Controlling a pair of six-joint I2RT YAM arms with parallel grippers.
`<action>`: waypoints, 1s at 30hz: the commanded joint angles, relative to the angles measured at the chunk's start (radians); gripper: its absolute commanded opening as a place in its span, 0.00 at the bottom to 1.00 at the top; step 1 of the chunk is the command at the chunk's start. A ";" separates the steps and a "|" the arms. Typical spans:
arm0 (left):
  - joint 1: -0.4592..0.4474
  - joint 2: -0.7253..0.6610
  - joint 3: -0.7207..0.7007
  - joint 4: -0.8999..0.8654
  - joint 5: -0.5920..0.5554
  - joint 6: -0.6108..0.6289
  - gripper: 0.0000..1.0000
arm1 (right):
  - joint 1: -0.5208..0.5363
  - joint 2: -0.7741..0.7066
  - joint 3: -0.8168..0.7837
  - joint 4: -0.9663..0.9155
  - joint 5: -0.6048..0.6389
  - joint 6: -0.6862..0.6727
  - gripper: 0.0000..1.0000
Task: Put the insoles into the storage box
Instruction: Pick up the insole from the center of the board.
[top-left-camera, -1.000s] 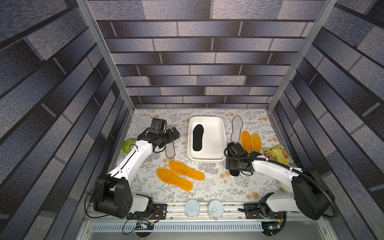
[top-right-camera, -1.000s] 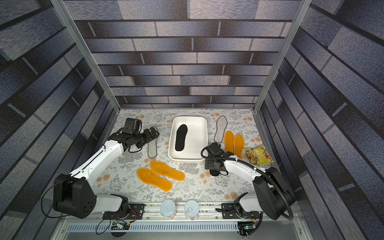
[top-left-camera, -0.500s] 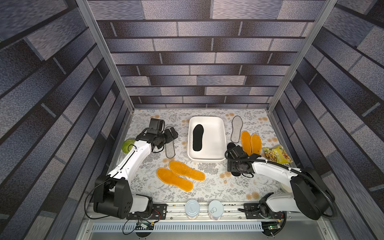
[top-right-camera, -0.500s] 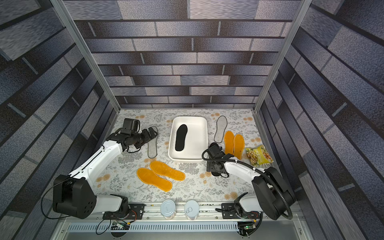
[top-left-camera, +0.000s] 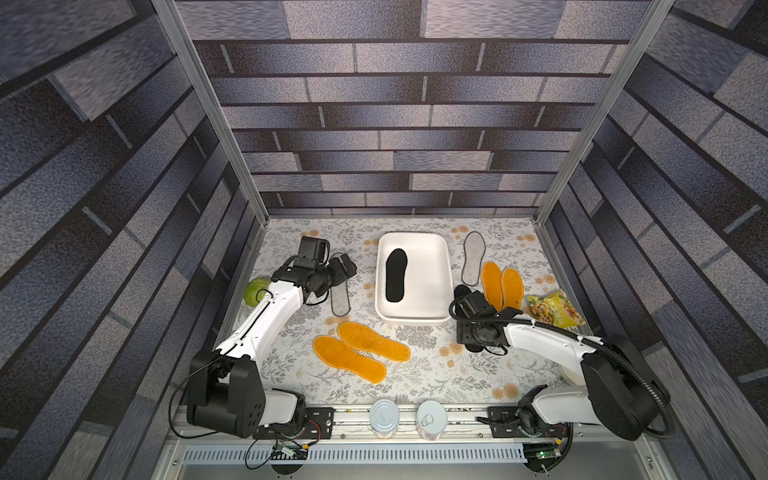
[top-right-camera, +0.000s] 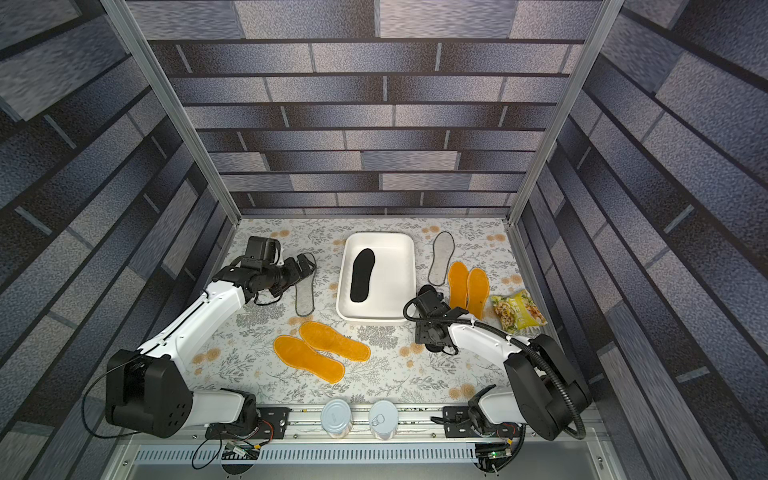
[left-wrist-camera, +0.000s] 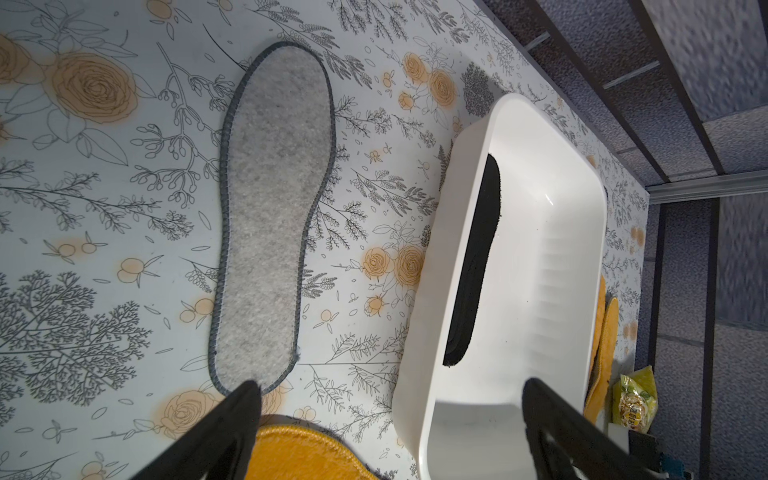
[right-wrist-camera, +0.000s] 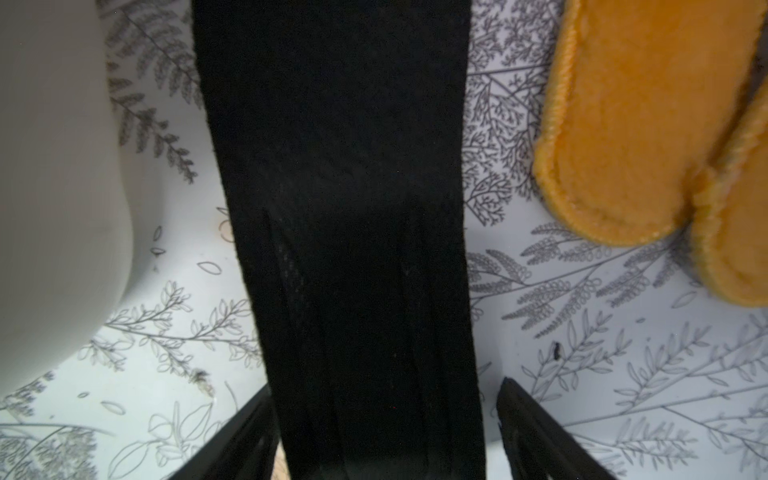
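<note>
Left gripper hangs spread wide and empty over one end of a grey felt insole on the desk. Next over, the storage box has one black insole flat inside. Just right of it, the right gripper straddles a second black insole, jaws apart, not clamped. Two orange insoles lie alongside.

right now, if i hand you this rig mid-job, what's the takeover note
Left pincer: open, empty, at one end of the grey felt insole left of the shallow white rectangular storage box.
Right pincer: open, straddling a flat black insole lying between the box and a fuzzy orange pair; not gripped.
Done: another black insole in the box.
Left: seven: that black one, both orange pairs (second in front), both grey ones (second right of the box).
</note>
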 joint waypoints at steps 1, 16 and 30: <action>0.004 -0.007 -0.003 0.001 0.005 -0.017 1.00 | -0.006 -0.011 0.017 0.029 0.022 -0.040 0.82; 0.004 -0.010 -0.001 -0.006 0.001 -0.015 1.00 | -0.014 0.147 0.140 -0.038 -0.027 -0.113 0.82; 0.004 -0.001 0.002 -0.005 0.000 -0.015 1.00 | -0.023 0.027 0.053 -0.014 -0.014 -0.065 0.76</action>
